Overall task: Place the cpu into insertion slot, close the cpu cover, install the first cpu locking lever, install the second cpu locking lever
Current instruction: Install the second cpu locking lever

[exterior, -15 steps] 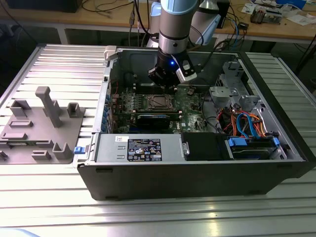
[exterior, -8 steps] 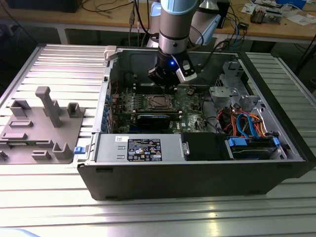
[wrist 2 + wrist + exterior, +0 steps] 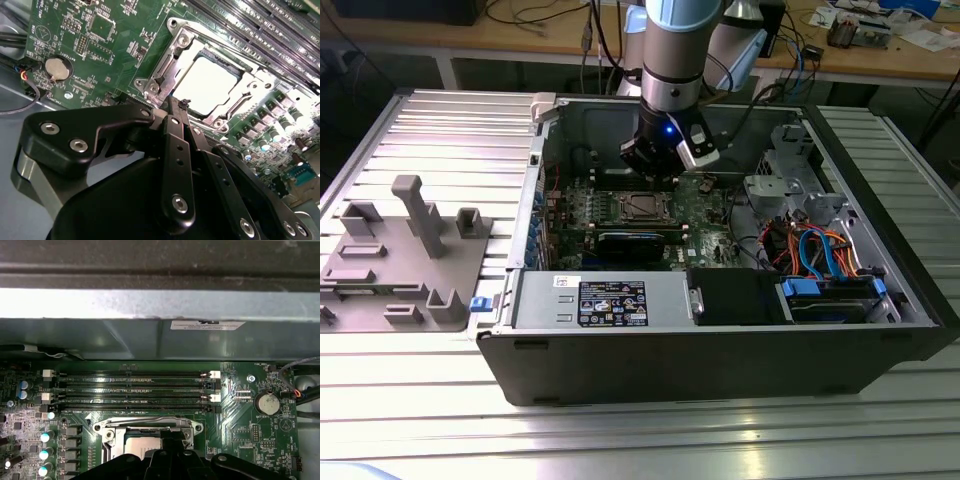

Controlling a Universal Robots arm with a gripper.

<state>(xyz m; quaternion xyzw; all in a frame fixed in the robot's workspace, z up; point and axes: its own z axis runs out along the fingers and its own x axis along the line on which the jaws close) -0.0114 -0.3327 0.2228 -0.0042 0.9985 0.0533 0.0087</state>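
The cpu (image 3: 210, 85) lies flat in the insertion slot (image 3: 640, 207), its silver top bright in both wrist views (image 3: 131, 446). The cpu cover (image 3: 168, 59) is down over it, and its silvery frame (image 3: 111, 432) rings the chip. A thin wire lever (image 3: 150, 419) runs along the socket's edge beside the memory slots. My gripper (image 3: 181, 106) hangs just above the socket's far edge with its black fingers (image 3: 176, 145) brought together. In the exterior view the gripper (image 3: 653, 172) is inside the open computer case, right over the socket.
Long black memory slots (image 3: 135, 390) run beside the socket toward the case wall (image 3: 160, 340). A coin battery (image 3: 56, 68) sits on the green board. A silver-grey drive cage (image 3: 735, 295) and cable bundles (image 3: 815, 250) are at the exterior view's right. A grey fixture block (image 3: 405, 250) stands outside the case, left.
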